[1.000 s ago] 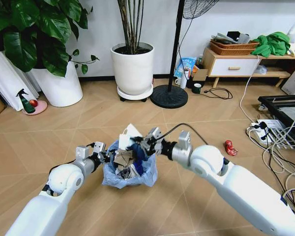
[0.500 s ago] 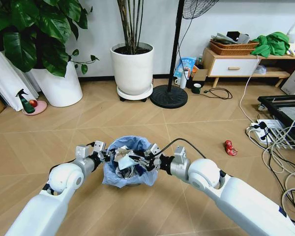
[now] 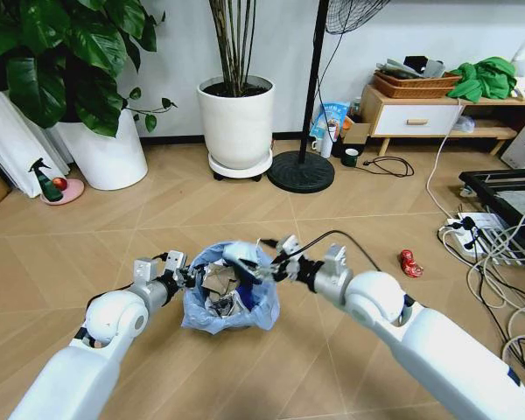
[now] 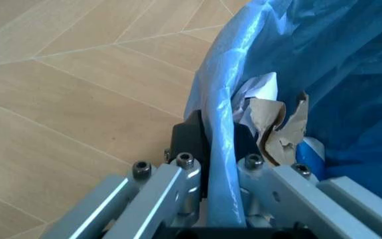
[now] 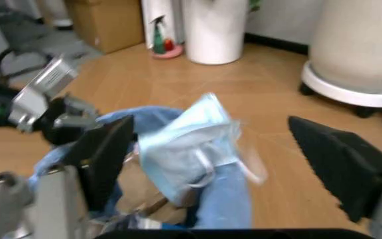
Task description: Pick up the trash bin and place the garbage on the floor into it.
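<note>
The right gripper (image 3: pixel 264 265) has lifted back off the heap, jaws now spread, a pale-blue face mask (image 5: pixel 189 147) dropping from it into the small round dark trash bin with its crinkly light-blue bag (image 3: pixel 230 308); the left gripper (image 4: pixel 212 149) stays pinched on the bin's rim; a red crushed wrapper (image 3: pixel 409 262) waits on the tan chevron floor (image 3: pixel 157 219).

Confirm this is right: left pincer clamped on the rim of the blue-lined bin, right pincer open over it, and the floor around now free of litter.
Not quite: a red crushed wrapper lies on the wood-look floor, per the head view. The left pincer does clamp the blue-bag-lined bin; the right pincer is open over it.
</note>
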Controlling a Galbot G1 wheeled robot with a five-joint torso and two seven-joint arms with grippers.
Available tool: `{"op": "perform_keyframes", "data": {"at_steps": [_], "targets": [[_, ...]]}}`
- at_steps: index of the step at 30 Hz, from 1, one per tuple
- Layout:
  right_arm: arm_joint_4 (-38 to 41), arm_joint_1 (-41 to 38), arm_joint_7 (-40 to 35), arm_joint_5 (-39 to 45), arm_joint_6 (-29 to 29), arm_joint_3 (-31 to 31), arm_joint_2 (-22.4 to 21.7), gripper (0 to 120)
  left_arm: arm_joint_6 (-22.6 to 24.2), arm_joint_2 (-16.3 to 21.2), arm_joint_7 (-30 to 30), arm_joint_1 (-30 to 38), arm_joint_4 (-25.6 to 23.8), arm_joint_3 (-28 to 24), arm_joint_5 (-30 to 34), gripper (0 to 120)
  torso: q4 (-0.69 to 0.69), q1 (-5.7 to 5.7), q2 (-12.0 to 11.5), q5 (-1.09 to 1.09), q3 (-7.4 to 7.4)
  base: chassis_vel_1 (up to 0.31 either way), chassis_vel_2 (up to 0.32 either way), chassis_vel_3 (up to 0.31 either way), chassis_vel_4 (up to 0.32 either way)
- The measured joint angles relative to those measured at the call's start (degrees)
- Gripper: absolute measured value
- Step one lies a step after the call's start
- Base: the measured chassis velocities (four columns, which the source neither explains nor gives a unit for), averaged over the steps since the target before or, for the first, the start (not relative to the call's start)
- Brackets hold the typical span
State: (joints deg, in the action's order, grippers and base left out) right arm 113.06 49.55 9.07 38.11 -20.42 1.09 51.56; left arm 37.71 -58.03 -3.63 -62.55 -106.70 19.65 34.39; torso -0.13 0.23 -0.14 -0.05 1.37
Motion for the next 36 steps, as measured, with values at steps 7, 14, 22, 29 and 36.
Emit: {"op": "perform_keyframes", "data": {"at_steps": [7, 14, 22, 29, 36], "targets": [[0.48, -1.33, -0.03, 0.89, 0.18, 1.48, 0.01, 100, -0.04, -0.47, -0.04, 0.00, -0.01, 0.02, -0.24, 1, 0.01, 0.00, 0.00, 0.00, 0.00, 0.000, 0.000, 0.000, 0.000], [-0.65, -3.67, 0.05, 1.32, -0.09, 1.83, 0.61, 100, -0.05, -0.17, -0.04, -0.21, -0.30, 0.69, -0.13, 1, 0.02, 0.00, 0.00, 0.00, 0.00, 0.000, 0.000, 0.000, 0.000], [-0.18, -2.91, -3.93, 1.92, -0.18, -1.05, 0.44, 100, -0.07, -0.21, -0.06, -0.29, -0.30, 0.94, -0.05, 1, 0.00, 0.00, 0.00, 0.00, 0.00, 0.000, 0.000, 0.000, 0.000], [2.01, 3.70, -7.35, -0.06, -0.36, -11.31, 0.66, 100, -0.12, -0.35, -0.06, -0.67, -0.54, 1.22, -0.11, 1, 0.00, 0.00, 0.00, 0.01, 0.00, 0.000, 0.000, 0.000, 0.000], [4.02, 9.24, -7.52, -3.19, -0.42, -19.78, 1.45, 100, -0.13, -0.41, 0.38, -2.60, -2.05, 2.66, -0.39, 1, 0.01, 0.00, 0.00, 0.01, 0.00, 0.000, 0.000, 0.000, 0.000]]}}
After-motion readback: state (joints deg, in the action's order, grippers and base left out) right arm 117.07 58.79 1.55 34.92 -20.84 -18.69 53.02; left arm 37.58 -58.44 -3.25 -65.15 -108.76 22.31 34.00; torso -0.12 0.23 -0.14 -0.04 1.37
